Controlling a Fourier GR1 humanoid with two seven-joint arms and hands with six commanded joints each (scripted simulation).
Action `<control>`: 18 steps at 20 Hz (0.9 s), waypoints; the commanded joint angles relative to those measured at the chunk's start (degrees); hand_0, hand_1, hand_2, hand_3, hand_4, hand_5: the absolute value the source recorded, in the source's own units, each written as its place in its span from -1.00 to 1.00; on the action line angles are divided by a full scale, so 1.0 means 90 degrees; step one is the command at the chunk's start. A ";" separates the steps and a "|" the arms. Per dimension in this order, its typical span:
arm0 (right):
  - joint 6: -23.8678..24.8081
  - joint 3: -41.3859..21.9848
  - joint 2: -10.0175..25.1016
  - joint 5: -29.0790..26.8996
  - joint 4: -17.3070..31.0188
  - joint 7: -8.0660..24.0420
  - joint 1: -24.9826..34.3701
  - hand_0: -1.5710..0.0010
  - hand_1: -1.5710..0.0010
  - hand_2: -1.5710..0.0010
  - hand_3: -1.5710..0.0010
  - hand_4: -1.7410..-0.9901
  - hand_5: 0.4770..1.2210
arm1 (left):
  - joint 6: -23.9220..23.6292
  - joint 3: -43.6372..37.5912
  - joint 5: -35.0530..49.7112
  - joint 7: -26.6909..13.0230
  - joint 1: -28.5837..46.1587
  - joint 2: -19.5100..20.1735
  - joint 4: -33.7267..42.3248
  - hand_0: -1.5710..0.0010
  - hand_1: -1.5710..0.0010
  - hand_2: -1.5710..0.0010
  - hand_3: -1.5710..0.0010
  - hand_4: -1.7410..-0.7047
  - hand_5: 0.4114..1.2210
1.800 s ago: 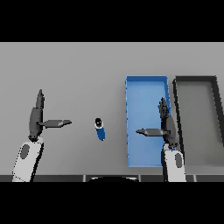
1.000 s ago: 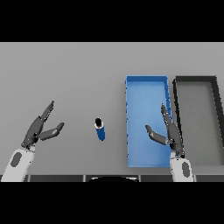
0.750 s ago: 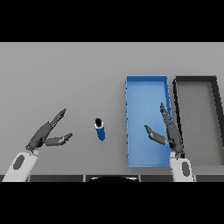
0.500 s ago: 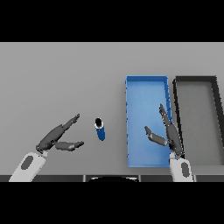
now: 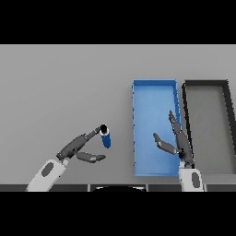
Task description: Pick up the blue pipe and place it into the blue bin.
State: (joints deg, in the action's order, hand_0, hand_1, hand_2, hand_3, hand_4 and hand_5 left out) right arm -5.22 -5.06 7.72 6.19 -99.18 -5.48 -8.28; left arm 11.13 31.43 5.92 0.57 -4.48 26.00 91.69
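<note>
One blue pipe (image 5: 106, 136), one blue bin (image 5: 155, 126), one black bin (image 5: 209, 124), two hands

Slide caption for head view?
Open left hand reaches small blue pipe on grey table, beside blue bin.

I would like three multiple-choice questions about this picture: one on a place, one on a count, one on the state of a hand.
1. Where is the blue pipe?
A. in the blue bin
B. on the table, left of the blue bin
C. in the black bin

2. How many bins are there?
A. one
B. two
C. three

3. The left hand is
A. open, fingertips at the pipe
B. a fist
C. out of view

Answers:
1 B, it stands on grey table.
2 B, blue bin and black bin.
3 A, its fingers are straight.
</note>
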 commanded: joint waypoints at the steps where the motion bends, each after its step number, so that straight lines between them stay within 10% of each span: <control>1: 0.0001 0.0030 0.0037 -0.0003 -0.0031 -0.0045 -0.0047 1.00 1.00 1.00 1.00 0.24 -0.63 | -0.0023 0.0036 -0.0038 -0.0021 -0.0106 -0.0142 -0.0115 1.00 1.00 1.00 1.00 0.21 -0.91; 11: -0.0008 0.0062 0.0041 -0.0039 -0.0058 -0.0028 -0.0062 1.00 1.00 1.00 1.00 0.26 -0.67 | 0.0034 0.0151 -0.0172 0.0535 -0.0859 -0.1266 -0.1498 1.00 1.00 0.97 0.98 0.22 -0.76; 13: -0.0014 0.0068 0.0036 -0.0059 -0.0088 -0.0041 -0.0129 1.00 1.00 1.00 1.00 0.28 -0.67 | 0.0032 0.0022 0.0091 0.0555 -0.0872 -0.1463 -0.1567 0.98 0.80 0.63 0.67 0.03 -0.52; 18: -0.0043 0.0108 0.0044 -0.0085 0.0103 -0.0097 -0.0018 1.00 1.00 1.00 1.00 0.28 -0.64 | -0.0205 -0.0065 0.0248 0.0607 -0.0750 -0.1812 -0.1637 -0.26 -0.36 -0.43 -0.40 -0.60 0.50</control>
State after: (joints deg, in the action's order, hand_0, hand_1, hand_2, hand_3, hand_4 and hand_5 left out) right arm -5.63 -4.09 8.11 5.43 -98.25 -6.30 -8.46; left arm 9.32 30.84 8.16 6.06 -11.23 9.66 76.97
